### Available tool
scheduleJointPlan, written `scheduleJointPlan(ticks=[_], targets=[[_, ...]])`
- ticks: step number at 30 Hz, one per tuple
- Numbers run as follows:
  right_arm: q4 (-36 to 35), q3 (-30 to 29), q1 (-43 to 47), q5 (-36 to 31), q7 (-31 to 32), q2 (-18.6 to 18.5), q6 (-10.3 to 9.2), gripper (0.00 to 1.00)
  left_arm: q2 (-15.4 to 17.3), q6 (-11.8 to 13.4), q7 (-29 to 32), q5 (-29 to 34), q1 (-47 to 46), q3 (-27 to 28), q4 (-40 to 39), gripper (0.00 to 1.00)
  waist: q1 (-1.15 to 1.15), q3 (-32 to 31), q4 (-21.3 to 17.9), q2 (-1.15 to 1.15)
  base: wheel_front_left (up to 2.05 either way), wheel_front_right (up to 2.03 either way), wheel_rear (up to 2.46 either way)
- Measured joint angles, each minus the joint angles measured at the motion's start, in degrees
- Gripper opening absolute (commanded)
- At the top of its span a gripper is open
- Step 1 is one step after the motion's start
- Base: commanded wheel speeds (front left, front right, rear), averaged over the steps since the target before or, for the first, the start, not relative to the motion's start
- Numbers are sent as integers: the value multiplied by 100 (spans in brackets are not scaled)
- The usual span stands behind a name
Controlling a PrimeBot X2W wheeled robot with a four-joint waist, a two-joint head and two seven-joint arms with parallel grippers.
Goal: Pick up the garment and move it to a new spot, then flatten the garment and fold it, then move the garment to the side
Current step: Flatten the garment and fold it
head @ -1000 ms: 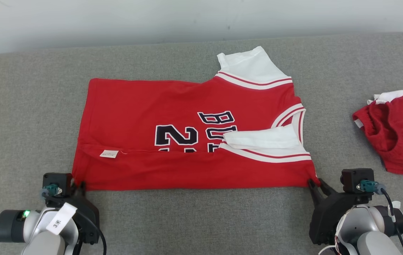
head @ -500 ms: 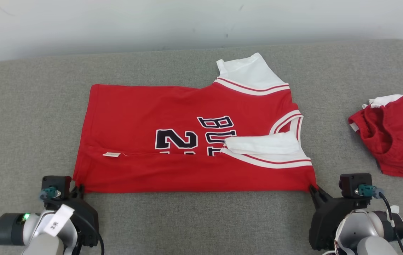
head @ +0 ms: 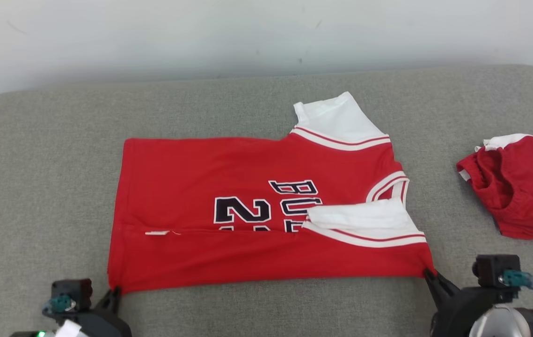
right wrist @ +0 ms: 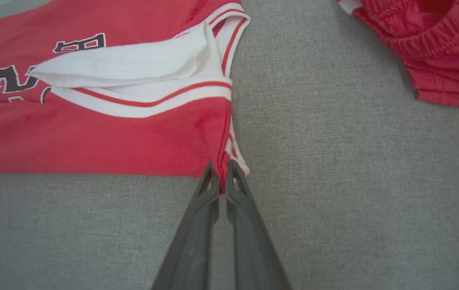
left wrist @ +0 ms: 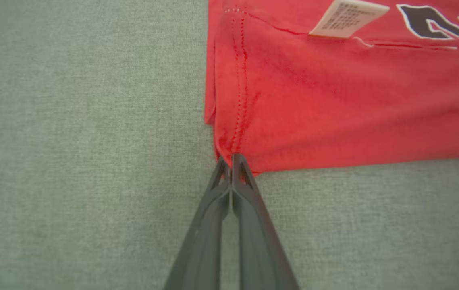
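The garment [head: 229,187] is a red basketball jersey with white trim and dark lettering, lying flat on the grey surface with its near long edge folded over. My left gripper [head: 113,292] is shut on its near left corner [left wrist: 235,151]; in the left wrist view the gripper [left wrist: 231,159] pinches the stitched hem. At the near right corner my right gripper [head: 427,274] is shut on the cloth, and the right wrist view shows the gripper [right wrist: 221,169] clamping the red and white edge [right wrist: 225,141].
A second red garment [head: 519,187] with white trim lies crumpled at the right, also in the right wrist view [right wrist: 435,52]. The grey padded surface [head: 41,178] ends at a pale wall [head: 200,32] behind.
Both grippers have closed on the jersey's near corners. The head camera has tilted, so the whole scene sits lower in the picture. The near edge has drawn slightly toward me.
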Motion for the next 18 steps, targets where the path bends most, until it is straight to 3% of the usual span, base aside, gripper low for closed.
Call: scheduleJointPlan(ticks=[3, 18], targets=[[-269, -126, 286, 231, 67, -15, 40, 0, -5, -98, 78, -59, 209, -27, -236, 0, 0, -29, 27, 0, 0, 0, 0], [-1317, -465, 1299, 660, 616, -140, 31, 0, 131, -93, 681, -363, 1209, 1, -1465, 0, 0, -163, 106, 0, 0, 0, 0]])
